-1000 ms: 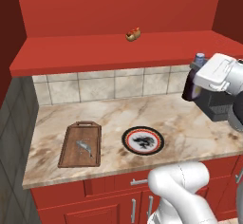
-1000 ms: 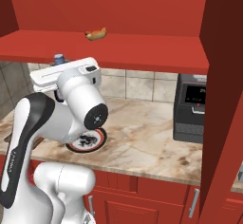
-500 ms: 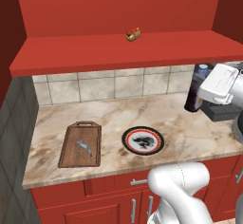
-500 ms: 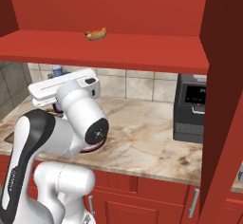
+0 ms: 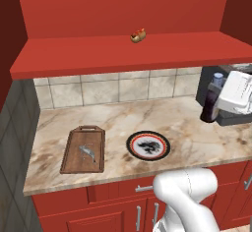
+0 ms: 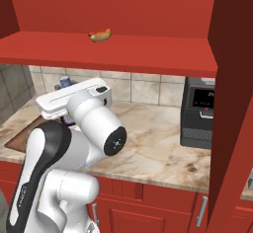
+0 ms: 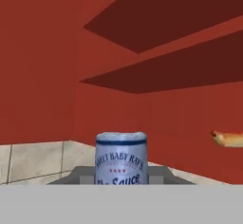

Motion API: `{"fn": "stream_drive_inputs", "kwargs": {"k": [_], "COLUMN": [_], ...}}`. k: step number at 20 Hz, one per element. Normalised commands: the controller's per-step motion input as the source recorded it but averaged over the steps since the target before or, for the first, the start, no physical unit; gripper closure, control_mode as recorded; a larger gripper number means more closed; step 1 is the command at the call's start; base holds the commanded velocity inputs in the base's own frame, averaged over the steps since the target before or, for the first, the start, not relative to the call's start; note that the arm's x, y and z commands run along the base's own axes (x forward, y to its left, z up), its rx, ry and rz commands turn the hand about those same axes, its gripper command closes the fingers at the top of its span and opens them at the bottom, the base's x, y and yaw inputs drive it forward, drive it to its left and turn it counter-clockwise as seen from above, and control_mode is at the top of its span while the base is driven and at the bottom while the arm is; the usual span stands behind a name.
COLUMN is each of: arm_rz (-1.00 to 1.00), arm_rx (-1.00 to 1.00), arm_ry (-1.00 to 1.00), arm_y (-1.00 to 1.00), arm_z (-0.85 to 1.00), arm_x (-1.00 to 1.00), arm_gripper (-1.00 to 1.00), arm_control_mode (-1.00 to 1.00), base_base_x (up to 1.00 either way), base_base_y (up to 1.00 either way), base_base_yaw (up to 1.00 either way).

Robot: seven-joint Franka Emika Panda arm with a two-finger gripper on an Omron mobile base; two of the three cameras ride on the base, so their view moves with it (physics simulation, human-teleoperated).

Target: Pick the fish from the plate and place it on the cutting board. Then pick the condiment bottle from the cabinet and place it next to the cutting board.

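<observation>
With the fish (image 5: 87,151) lying on the cutting board (image 5: 82,150), the gripper (image 5: 220,109) is gripping the condiment bottle (image 5: 211,103) upright, presumably for setting it beside the board.

- arm's swung way out to the right, hand roughly level above the counter
- gripper (image 5: 216,103) clamped on the condiment bottle (image 5: 211,101), bottle upright

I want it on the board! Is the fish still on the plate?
No. The fish lies on the cutting board, and the plate beside it holds only its black motif.
</observation>
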Motion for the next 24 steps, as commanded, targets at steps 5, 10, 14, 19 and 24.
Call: {"fn": "stream_drive_inputs", "kwargs": {"k": [5,10,14,19,24], "arm_rz": [0.03,0.04,0.05,0.05,0.04], "arm_rx": [0.0,0.0,0.0,0.0,0.0], "arm_ry": [0.0,-0.03,-0.06,-0.06,-0.05], "arm_y": [-0.05,0.0,0.0,0.0,0.0], "arm_z": [-0.26,-0.4,-0.4,-0.36,-0.35], "arm_x": [-0.05,-0.01,0.0,0.0,0.0], "arm_gripper": [1.0,1.0,1.0,1.0,1.0], "arm_control_mode": [-1.0,-1.0,-1.0,-1.0,-1.0], "base_base_x": [0.0,0.0,0.0,0.0,0.0], "base_base_y": [0.0,0.0,0.0,0.0,0.0], "base_base_yaw": [0.0,0.0,0.0,0.0,0.0]}}
